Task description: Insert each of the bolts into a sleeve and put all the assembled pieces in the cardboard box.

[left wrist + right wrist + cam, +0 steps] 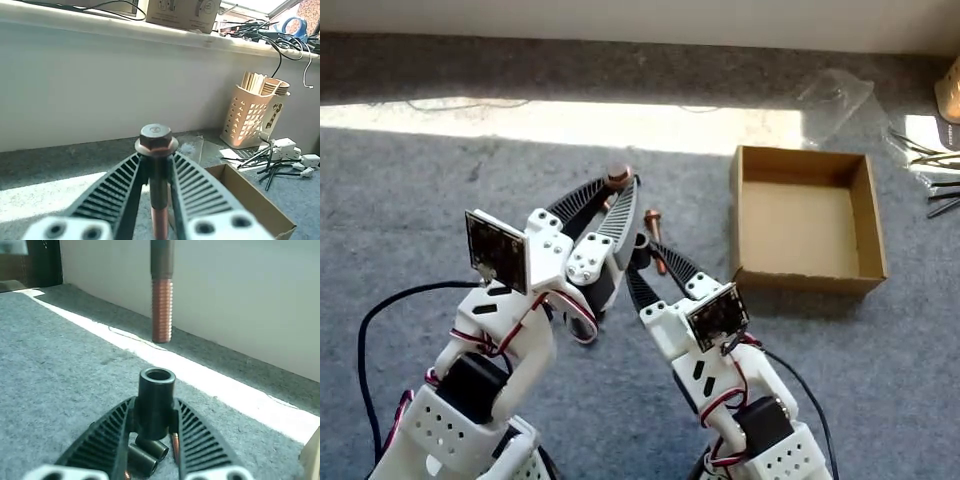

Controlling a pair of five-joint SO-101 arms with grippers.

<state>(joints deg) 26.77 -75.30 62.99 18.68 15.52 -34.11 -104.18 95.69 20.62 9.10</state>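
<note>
Clamped just under its head by the left gripper (157, 159), a stiff, probably weighty bolt (156, 140) is hung threads-down above the smooth rigid sleeve (157, 390), which is pinched at mid-body by the right gripper (155, 406).

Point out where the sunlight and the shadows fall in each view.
High view: a sunlit band crosses the far carpet; the nearer carpet lies in shade. Left wrist view: the bolt head stands dark against the pale wall; light glows through the slotted holder. Right wrist view: a bright stripe runs behind the sleeve; the bolt's thread glints.
</note>
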